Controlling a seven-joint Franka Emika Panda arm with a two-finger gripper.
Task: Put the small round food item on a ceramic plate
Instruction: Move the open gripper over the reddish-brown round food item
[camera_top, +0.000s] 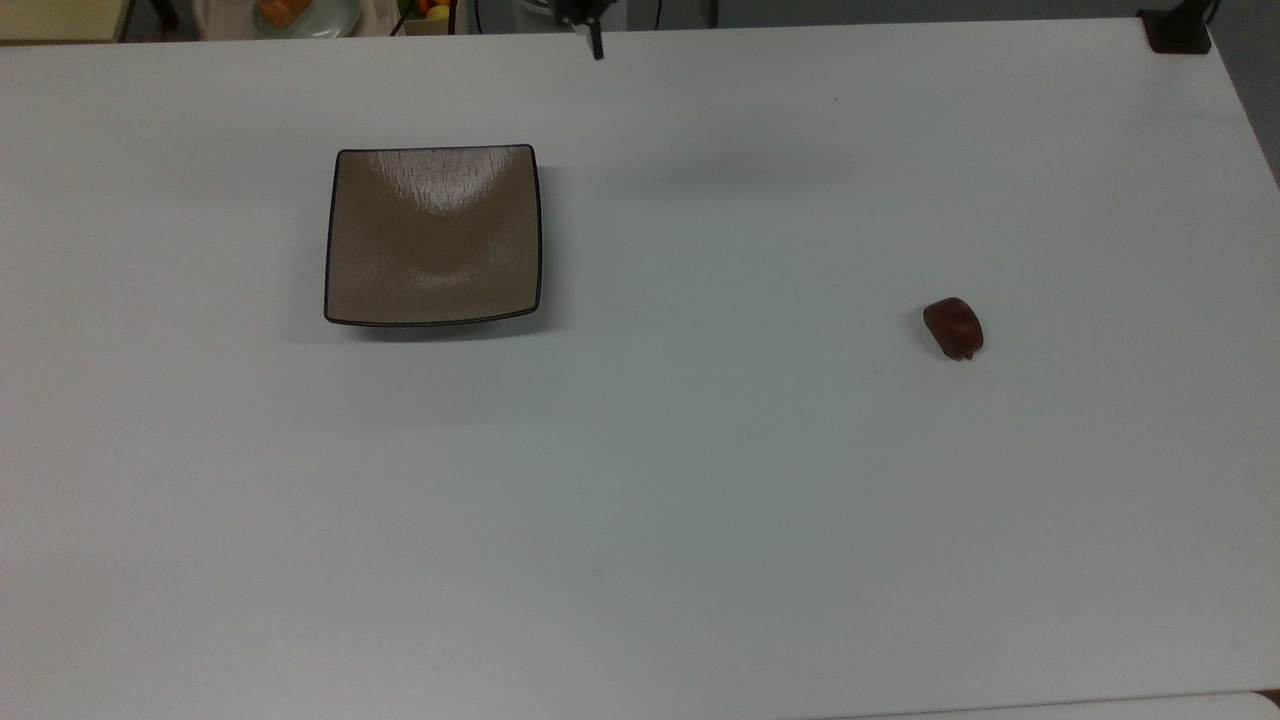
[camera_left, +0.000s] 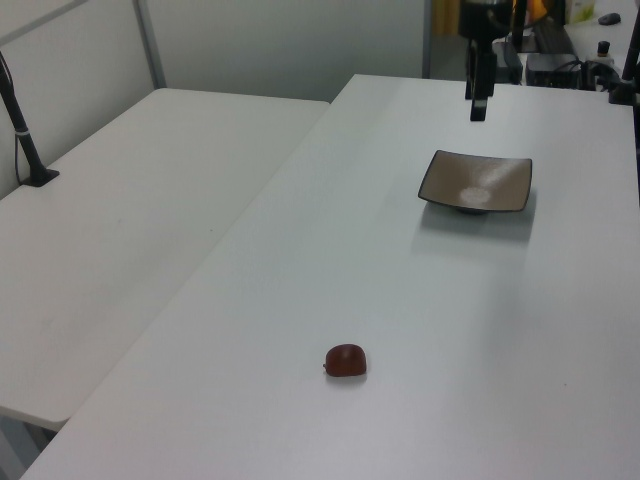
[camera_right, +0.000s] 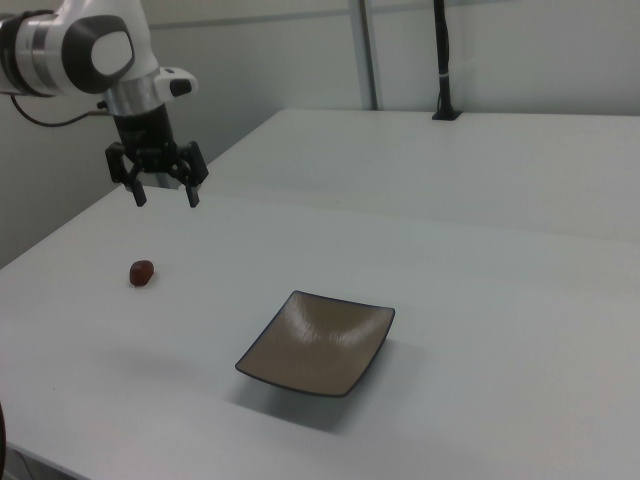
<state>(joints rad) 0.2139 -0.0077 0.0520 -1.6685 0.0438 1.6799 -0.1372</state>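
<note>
Glossy reddish-brown food lies on the table, nub toward the top view's bottom; jaws open, empty.

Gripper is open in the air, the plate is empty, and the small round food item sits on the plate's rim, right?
Not quite. The small round food item lies on the bare table, far from the plate, as the top view shows. The gripper is open; the plate is empty.

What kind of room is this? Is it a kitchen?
Probably not a kitchen, more likely a robot lab. A robot arm with an open claw hangs above a plain white table holding a plate and a small food item, with camera poles clamped nearby.
</note>
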